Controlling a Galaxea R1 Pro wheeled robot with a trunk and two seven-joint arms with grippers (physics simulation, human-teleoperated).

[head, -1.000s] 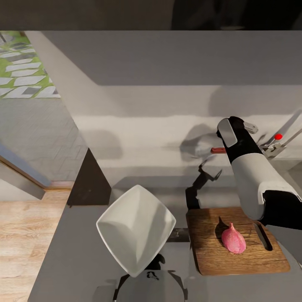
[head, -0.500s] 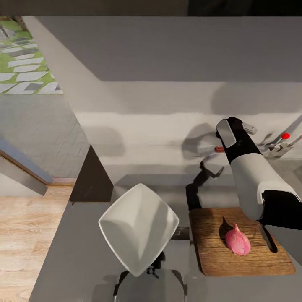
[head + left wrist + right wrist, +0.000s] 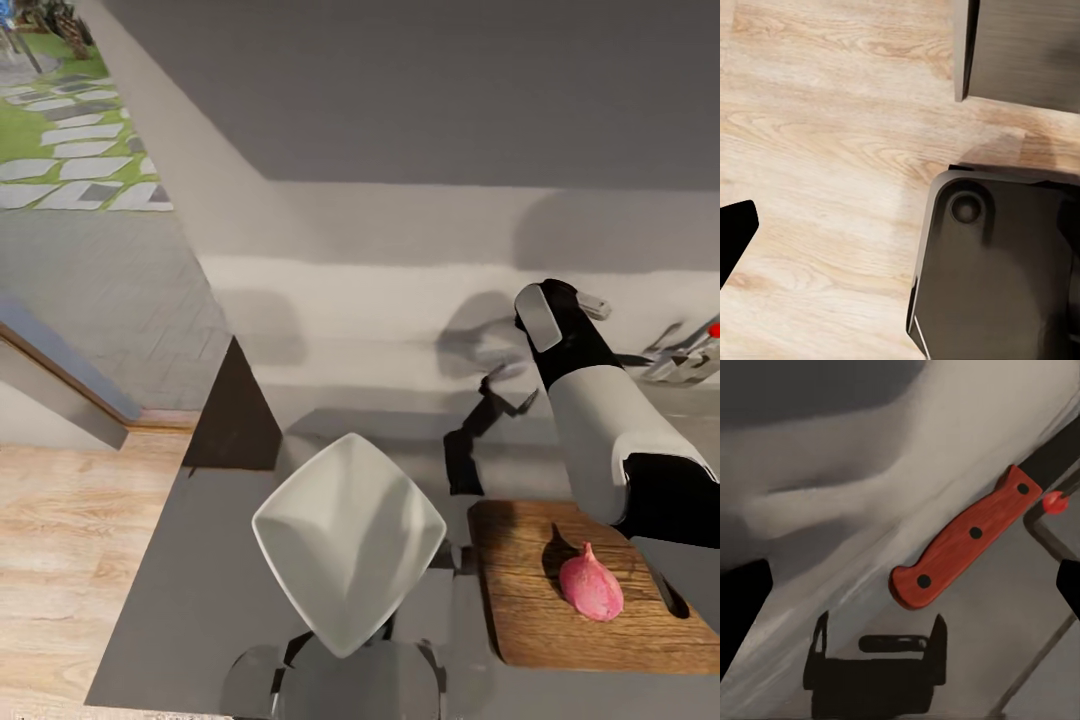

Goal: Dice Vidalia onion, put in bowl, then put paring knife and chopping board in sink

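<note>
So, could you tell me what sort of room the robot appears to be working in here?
Most likely a kitchen: a grey countertop carries a wooden chopping board with an onion on it, a white bowl beside it, and a red-handled knife lies further back.

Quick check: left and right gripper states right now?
Left gripper: cannot be told; a dark fingertip over wood floor.
Right gripper: open, empty, above the red-handled paring knife.

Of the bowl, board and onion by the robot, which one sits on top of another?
The pink onion: it lies on the wooden board. The white bowl sits beside the board, resting on neither.
</note>
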